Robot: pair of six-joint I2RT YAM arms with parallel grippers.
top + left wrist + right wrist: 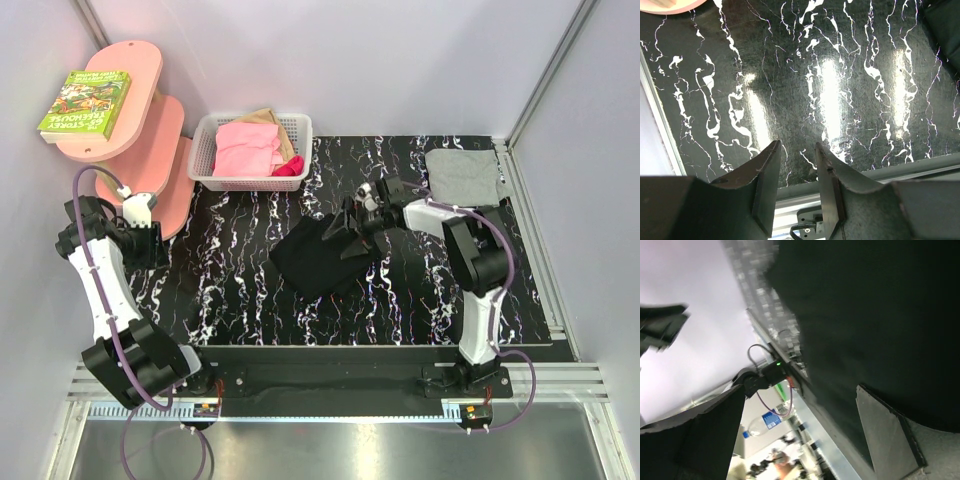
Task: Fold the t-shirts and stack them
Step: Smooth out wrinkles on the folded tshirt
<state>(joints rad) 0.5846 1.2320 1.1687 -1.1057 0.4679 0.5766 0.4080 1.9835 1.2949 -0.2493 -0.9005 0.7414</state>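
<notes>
The black t-shirt (318, 262) is spread, loosely folded, at the middle of the table (240, 295); its far right edge is met by the right gripper (342, 230), whose jaws are held wide apart, cloth against one finger, nothing clamped; the grey t-shirt (463, 173) is laid folded at the far right corner; bare marbled surface is seen leftward, below the left gripper (797, 147), narrowly parted and empty; "STOREY TREEHOUSE" is read on the book (85, 103).

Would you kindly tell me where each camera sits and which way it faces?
Top external: above, behind the bases, looking down on table, black t-shirt, grey t-shirt; both arms show.
Left wrist: on the left arm, facing the table; left gripper shows.
Right wrist: tilted, close on black t-shirt; right gripper shows.
Shared: black t-shirt, top and right wrist.
</notes>
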